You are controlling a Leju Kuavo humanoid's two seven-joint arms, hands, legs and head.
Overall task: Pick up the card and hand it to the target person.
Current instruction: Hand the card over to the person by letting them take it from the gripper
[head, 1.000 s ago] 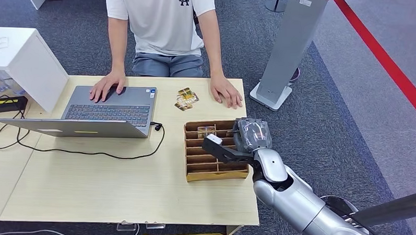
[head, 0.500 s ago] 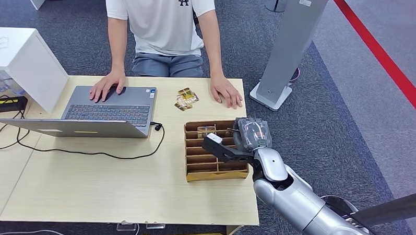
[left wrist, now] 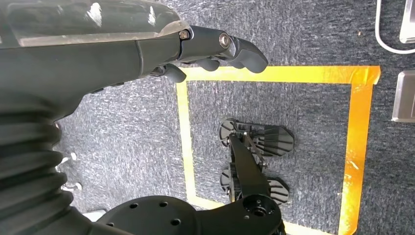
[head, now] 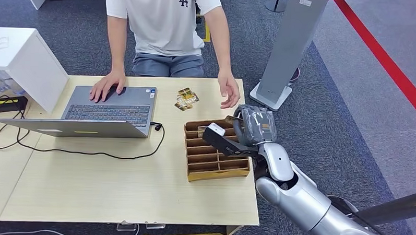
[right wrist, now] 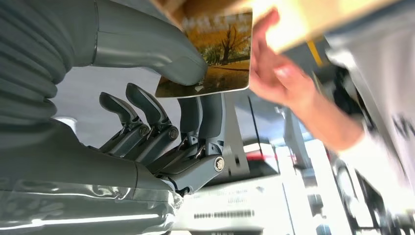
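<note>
The grey ribbed right hand (right wrist: 147, 142) pinches a glossy rectangular card printed with a golden tree scene (right wrist: 213, 54) between thumb and dark fingers, above the far right corner of the slotted brown cardboard organizer (head: 215, 159) near the right edge of the pale wooden table (head: 114, 187). Since a second ago the hand has risen out of the slots, and the person's hand (head: 229, 90) has lifted off the table's far edge toward it. In the right wrist view that hand is blurred, so contact with the card is hard to judge. The left hand (left wrist: 205, 49) hangs over grey carpet, fingers loosely apart, holding nothing.
</note>
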